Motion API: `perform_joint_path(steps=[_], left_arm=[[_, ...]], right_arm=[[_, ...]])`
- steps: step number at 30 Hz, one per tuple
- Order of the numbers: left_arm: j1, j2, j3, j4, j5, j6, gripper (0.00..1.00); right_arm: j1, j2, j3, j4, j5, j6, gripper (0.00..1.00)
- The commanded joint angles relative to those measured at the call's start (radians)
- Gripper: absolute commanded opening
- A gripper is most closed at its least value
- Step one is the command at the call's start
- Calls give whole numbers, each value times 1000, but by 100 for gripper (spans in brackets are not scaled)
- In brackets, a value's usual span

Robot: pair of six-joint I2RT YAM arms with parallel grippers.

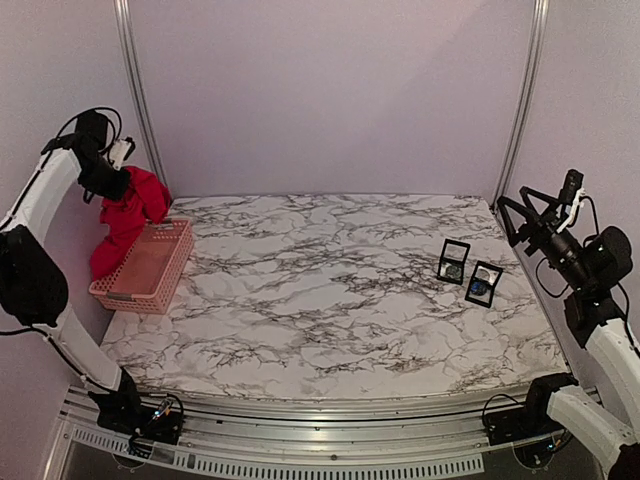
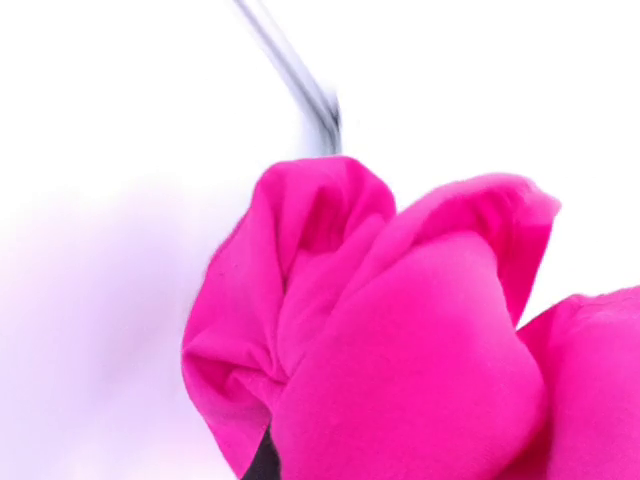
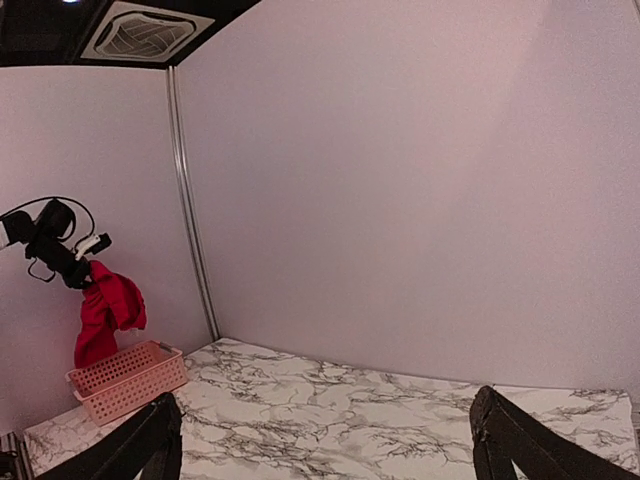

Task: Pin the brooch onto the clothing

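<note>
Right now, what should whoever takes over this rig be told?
Left end effector: shut on the shirt, which hangs bunched in the air by the basket at the left of the table.
Right end effector: open, empty, raised at the right.
Two black-framed cases stand on the table's right side; their contents are too small to tell, probably brooches.
Done: shirt picked up.
Left: lay the shirt out, fetch a brooch, pin it on.
</note>
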State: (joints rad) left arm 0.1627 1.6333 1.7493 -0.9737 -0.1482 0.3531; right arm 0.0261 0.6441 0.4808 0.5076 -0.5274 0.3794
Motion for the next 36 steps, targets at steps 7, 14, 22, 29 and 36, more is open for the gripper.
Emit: perform_joint_path(steps=[7, 14, 22, 29, 36], left_arm=[[-450, -346, 248, -116, 317, 125, 0], [-625, -302, 96, -252, 663, 260, 4], [-846, -151, -293, -197, 416, 407, 66], [-776, -214, -415, -182, 427, 396, 83], [-685, -372, -609, -94, 418, 361, 86]], right_arm=[[56, 90, 127, 38, -177, 117, 99], [137, 130, 177, -14, -179, 88, 99], [308, 236, 241, -124, -87, 42, 99], [603, 478, 403, -419, 144, -41, 95], [903, 928, 708, -776, 228, -128, 65]])
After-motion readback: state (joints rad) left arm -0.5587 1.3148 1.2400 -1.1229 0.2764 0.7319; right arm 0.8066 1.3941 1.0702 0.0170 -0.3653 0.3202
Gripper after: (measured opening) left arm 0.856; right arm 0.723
